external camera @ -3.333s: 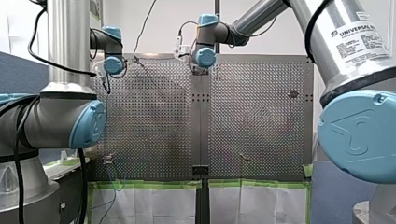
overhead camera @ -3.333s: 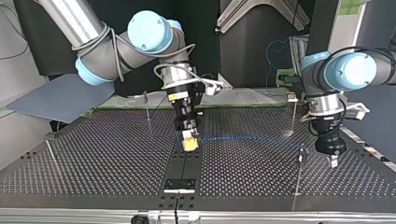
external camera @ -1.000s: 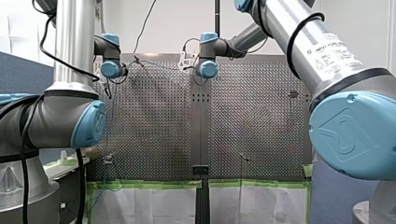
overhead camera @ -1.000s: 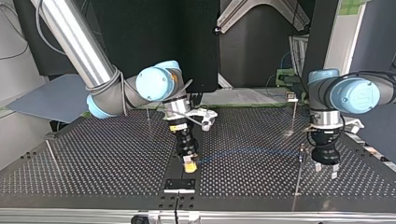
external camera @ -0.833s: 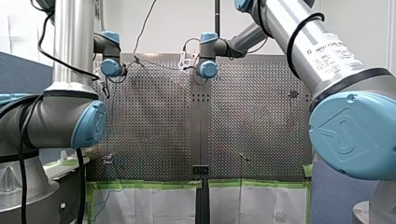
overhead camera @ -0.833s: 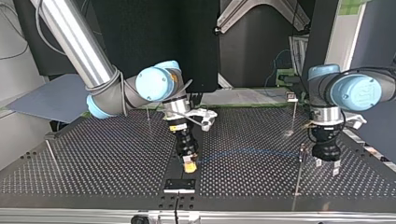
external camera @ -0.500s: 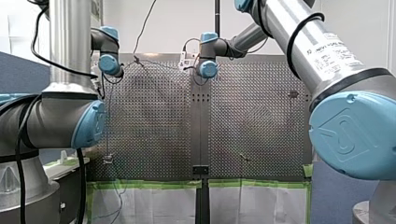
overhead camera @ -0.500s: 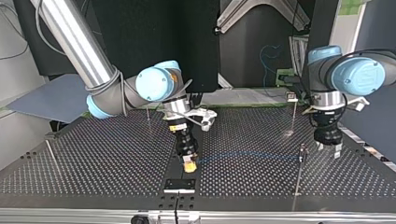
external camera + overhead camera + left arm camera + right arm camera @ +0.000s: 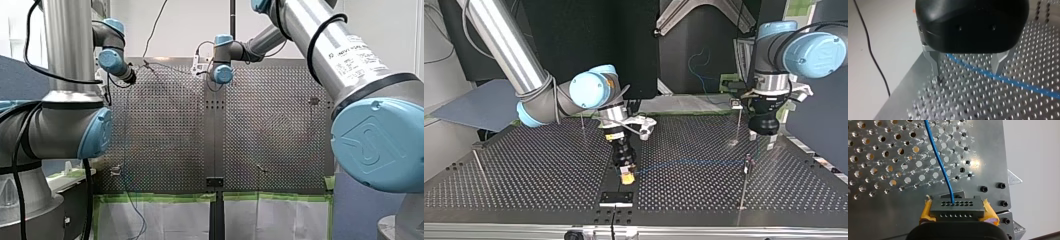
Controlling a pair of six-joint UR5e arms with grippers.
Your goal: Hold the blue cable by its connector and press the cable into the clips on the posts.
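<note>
**Press the cable down beside the post**

Hold the connector (image 9: 956, 207) pinched between the yellow pads (image 9: 926, 213) of the right gripper (image 9: 626, 175), low over the middle of the table (image 9: 524, 170), leaving the blue cable (image 9: 684, 161) stretched toward the thin post (image 9: 747, 162) at the top view's right. Lower the left gripper (image 9: 968, 68), fingers spread and holding nothing, astride the cable just beside that post. Push straight down, probably without side pull, sparing post and connector.
</note>
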